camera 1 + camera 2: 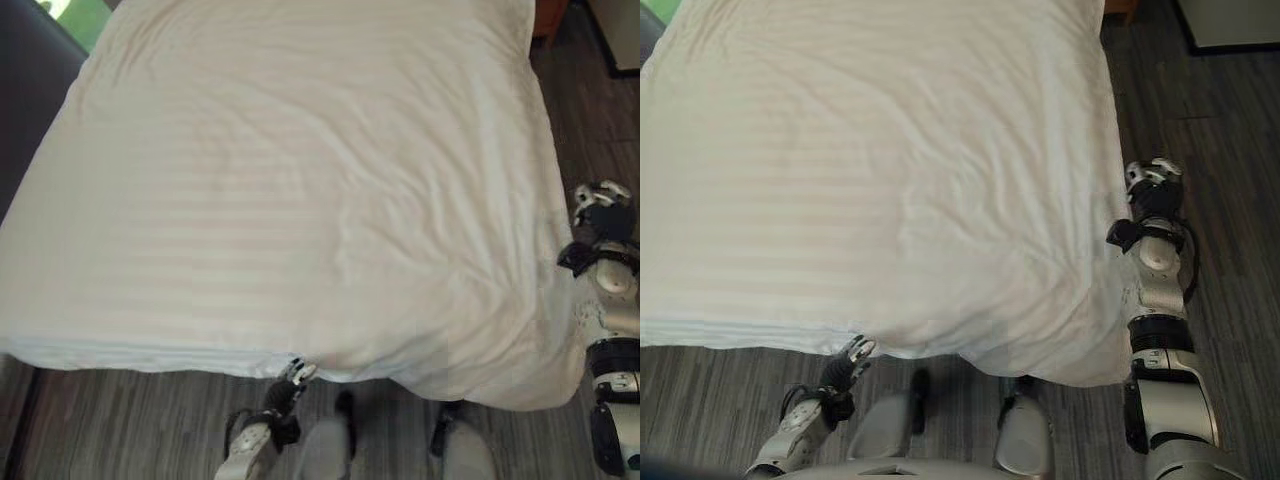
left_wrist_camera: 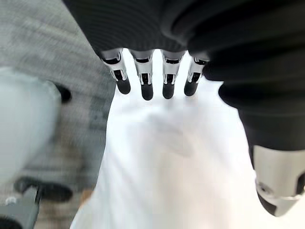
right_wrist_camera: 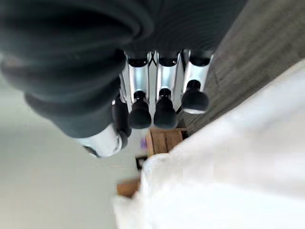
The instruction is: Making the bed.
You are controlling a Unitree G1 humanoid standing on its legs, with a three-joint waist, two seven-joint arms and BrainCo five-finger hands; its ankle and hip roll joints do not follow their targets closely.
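The white duvet (image 1: 300, 200) covering the bed looks soft, bulky and limp, best pinched at its near hem, where the left hand (image 1: 845, 365) hovers with fingers spread, holding nothing.

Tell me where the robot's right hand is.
In the left eye view, the right hand hangs beside the right edge of the white striped duvet, over the dark wood-plank floor.

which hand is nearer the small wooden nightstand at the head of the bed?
Right. The right hand is beside the white striped duvet's right edge, toward the wooden nightstand; the left hand is at the foot edge.
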